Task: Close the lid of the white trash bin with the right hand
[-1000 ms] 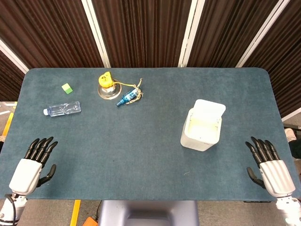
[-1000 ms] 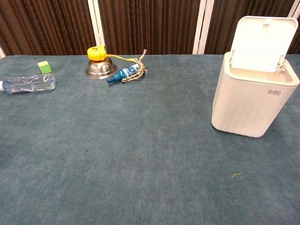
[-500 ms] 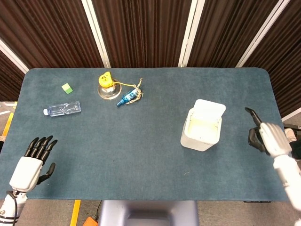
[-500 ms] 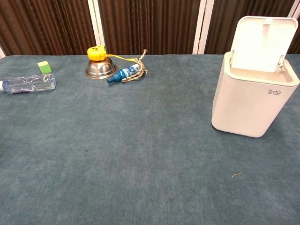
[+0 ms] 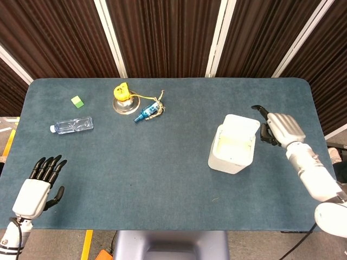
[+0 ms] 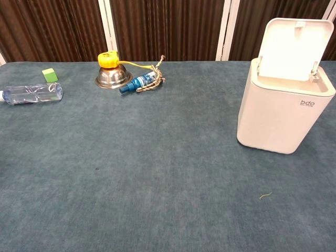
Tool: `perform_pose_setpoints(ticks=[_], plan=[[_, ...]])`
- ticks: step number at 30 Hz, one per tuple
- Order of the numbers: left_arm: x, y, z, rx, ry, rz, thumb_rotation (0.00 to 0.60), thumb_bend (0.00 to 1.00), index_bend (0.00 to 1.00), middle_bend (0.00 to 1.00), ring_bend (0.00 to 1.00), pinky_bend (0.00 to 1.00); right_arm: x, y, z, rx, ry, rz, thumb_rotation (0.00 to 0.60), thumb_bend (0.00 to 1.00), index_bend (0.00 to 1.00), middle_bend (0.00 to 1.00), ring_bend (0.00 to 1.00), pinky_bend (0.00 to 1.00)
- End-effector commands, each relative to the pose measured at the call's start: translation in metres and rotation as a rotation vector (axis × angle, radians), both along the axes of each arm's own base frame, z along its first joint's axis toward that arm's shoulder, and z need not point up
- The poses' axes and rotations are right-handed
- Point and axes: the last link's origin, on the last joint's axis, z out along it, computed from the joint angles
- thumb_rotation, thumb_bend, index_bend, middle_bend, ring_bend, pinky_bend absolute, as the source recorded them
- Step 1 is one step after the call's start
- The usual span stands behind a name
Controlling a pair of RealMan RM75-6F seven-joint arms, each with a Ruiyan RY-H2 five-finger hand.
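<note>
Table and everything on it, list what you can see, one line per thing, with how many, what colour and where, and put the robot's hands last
table: one, dark teal cloth top, fills both views
trash bin: one, white, on the table's right side, lid standing open
water bottle: one, clear, lying on its side at the left
block: one, green, far left, beyond the water bottle
bowl: one, silver metal, far middle-left
tape measure: one, yellow, resting on the bowl
small bottle: one, blue, lying right of the bowl
rope: one, tan, bunched by the small bottle
left hand: one, white with black fingers, near left corner, holding nothing
right hand: one, white with black fingers, just right of the open lid, holding nothing
</note>
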Motion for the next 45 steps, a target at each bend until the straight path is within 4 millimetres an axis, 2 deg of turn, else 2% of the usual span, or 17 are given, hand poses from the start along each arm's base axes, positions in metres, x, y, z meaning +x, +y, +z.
perform_pose_setpoints(ticks=[1, 8, 12, 20, 24, 30, 36, 45], plan=[[0.0, 0.0, 0.001, 0.0, -0.003, 0.0, 0.6, 0.48, 0.03, 0.0, 0.0, 0.05, 0.0, 0.001, -0.009, 0.032, 0.009, -0.015, 0.6, 0.9, 0.26, 1.0, 1.0, 1.0], [0.001, -0.001, 0.0, -0.008, -0.003, -0.006, 0.6, 0.48, 0.03, 0.0, 0.0, 0.05, -0.001, -0.003, -0.021, 0.053, 0.012, -0.033, 0.6, 0.9, 0.28, 1.0, 1.0, 1.0], [0.001, -0.001, 0.0, -0.009, -0.004, -0.007, 0.6, 0.48, 0.03, 0.0, 0.0, 0.05, -0.004, 0.001, -0.023, 0.072, 0.019, -0.034, 0.6, 0.9, 0.3, 1.0, 1.0, 1.0], [0.003, -0.004, 0.0, -0.014, -0.004, -0.024, 0.6, 0.48, 0.03, 0.0, 0.0, 0.05, -0.015, 0.034, -0.024, 0.066, 0.041, 0.042, 0.6, 0.9, 0.29, 1.0, 1.0, 1.0], [0.003, -0.005, -0.003, -0.024, 0.0, -0.024, 0.6, 0.48, 0.03, 0.0, 0.0, 0.05, -0.018, 0.054, -0.033, 0.108, 0.07, 0.103, 0.6, 0.9, 0.29, 1.0, 1.0, 1.0], [0.006, -0.007, -0.004, -0.026, -0.001, -0.037, 0.6, 0.48, 0.03, 0.0, 0.0, 0.05, -0.019, 0.073, -0.047, 0.155, 0.112, 0.17, 0.6, 0.9, 0.28, 1.0, 1.0, 1.0], [0.006, -0.007, -0.001, -0.023, -0.009, -0.039, 0.6, 0.48, 0.03, 0.0, 0.0, 0.05, -0.025, 0.084, -0.062, 0.201, 0.144, 0.18, 0.6, 0.9, 0.27, 1.0, 1.0, 1.0], [0.006, -0.008, 0.0, -0.023, -0.012, -0.043, 0.6, 0.48, 0.02, 0.0, 0.0, 0.05, -0.035, 0.082, -0.081, 0.243, 0.164, 0.157, 0.6, 0.9, 0.27, 1.0, 1.0, 1.0]])
